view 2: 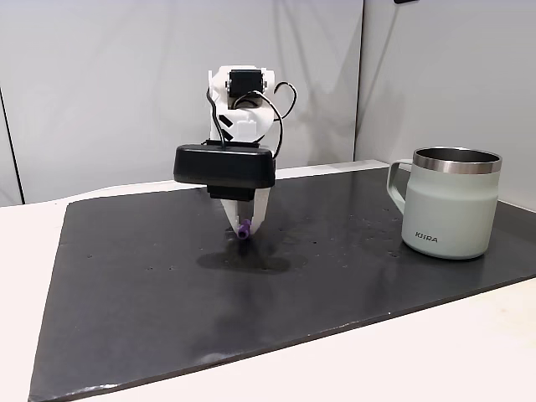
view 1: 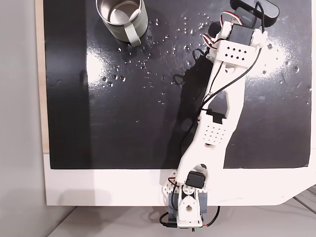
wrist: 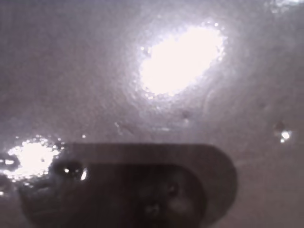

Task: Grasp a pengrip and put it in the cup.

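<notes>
Black-matted surface [view 2: 151, 293], cup [view 2: 452, 205] at its edge.
Tool [view 2: 243, 228] hangs above the mat, clenched around the purple pengrip [view 2: 243, 227], well apart from the cup.

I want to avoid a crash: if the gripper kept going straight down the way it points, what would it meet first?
Probably the black mat; the gripper, shut on the pengrip, points down at bare mat, with the cup well aside.

White table [view 1: 123, 190], black mat [view 2: 167, 293] on it, cup [view 2: 452, 205] standing on mat
</notes>
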Robot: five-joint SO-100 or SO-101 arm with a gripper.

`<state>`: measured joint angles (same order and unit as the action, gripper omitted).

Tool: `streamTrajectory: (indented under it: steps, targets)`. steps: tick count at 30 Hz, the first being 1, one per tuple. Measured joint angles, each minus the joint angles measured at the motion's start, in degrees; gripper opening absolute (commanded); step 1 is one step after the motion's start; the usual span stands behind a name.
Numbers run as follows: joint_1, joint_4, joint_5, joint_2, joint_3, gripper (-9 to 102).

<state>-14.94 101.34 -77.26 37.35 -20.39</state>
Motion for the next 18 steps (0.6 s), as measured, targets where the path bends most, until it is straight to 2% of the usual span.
streamTrajectory:
  steps: [11,18]
  targets:
    - [5.3,0.4,4.0,17.2,1.1,0]
    - [10.0,0.0,16.7,18.3,13.9,0]
